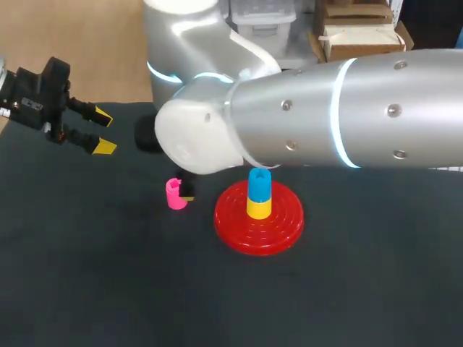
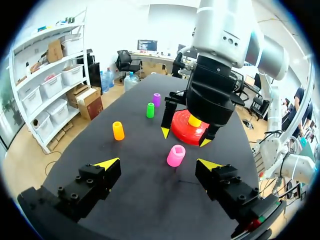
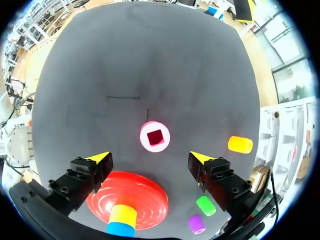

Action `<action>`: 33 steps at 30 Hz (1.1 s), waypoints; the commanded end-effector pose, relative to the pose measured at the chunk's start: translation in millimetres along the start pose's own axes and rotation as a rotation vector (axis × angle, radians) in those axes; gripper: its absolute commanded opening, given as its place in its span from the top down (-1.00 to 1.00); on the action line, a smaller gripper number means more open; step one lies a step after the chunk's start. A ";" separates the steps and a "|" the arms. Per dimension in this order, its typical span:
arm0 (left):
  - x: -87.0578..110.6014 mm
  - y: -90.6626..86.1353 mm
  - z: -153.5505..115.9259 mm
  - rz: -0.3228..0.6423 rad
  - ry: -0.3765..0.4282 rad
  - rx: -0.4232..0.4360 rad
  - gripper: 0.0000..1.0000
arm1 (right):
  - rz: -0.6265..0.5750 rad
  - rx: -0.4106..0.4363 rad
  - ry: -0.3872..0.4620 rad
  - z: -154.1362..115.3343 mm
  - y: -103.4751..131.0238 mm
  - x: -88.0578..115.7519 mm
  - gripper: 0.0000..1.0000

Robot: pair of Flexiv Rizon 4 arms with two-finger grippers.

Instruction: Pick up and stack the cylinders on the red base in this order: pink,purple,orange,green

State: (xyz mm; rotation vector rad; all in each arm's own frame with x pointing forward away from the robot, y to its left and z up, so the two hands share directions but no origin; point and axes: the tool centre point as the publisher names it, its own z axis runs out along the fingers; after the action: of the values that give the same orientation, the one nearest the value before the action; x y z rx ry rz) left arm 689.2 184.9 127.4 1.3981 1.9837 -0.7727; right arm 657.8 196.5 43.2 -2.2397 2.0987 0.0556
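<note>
- Start with the pink cylinder (image 3: 154, 136): find it upright on the desk (image 3: 150, 60), just beside the red base (image 3: 125, 192), square hole facing up.
- Use the right end effector (image 3: 149, 156), hanging above it with fingers spread wide and nothing between them, pink slightly ahead of the gap rather than centred.
- Shift forward to centre the cylinder between the yellow tips before descending, to avoid tipping it with one finger.
- Come straight down, take the round wall from two opposite sides, and close gently but firmly.
- Lift clear above the yellow-and-blue post (image 1: 259, 194) standing on the base, then line up the square hole with it. Probably worth matching rotation first. Lower without forcing.
- Leave the left end effector (image 1: 105, 132) near the desk's left edge, likewise spread and empty, well apart from the work.
- Disregard the orange cylinder (image 2: 118, 130), green cylinder (image 2: 150, 110) and purple cylinder (image 2: 156, 99) for now.
</note>
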 end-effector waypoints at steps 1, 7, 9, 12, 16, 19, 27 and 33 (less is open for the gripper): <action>0.9 -0.1 0.0 0.002 -0.002 -0.001 -1.00 | -0.007 -0.024 0.016 1.4 -9.2 -10.9 -1.00; 0.9 -0.1 0.0 0.002 -0.002 -0.001 -1.00 | -0.023 -0.037 0.030 4.1 -11.5 -16.6 -1.00; 0.9 -0.1 0.0 0.002 -0.002 -0.001 -1.00 | -0.026 -0.038 0.032 5.7 -12.3 -17.4 -1.00; 0.9 -0.1 0.0 0.002 -0.002 -0.001 -1.00 | -0.026 -0.041 0.034 9.4 -12.7 -18.2 -1.00; 0.9 -0.1 0.0 0.002 -0.002 -0.001 -1.00 | -0.023 -0.045 0.035 11.8 -12.6 -18.2 -1.00; 0.9 -0.1 0.0 0.002 -0.002 -0.001 -1.00 | -0.019 -0.051 0.036 13.6 -12.2 -17.6 -0.87; 0.9 -0.1 0.0 0.002 -0.002 -0.001 -1.00 | -0.011 -0.059 0.044 18.7 -9.5 -14.5 -0.47; 0.9 -0.1 0.0 0.002 -0.002 -0.001 -1.00 | -0.008 -0.057 0.048 20.4 -7.5 -13.7 -0.47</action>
State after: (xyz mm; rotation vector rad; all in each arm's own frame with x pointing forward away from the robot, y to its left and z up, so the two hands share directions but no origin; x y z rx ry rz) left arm 689.2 184.9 127.4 1.3981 1.9838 -0.7727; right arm 667.4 213.9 24.1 -2.3107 2.1422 0.0664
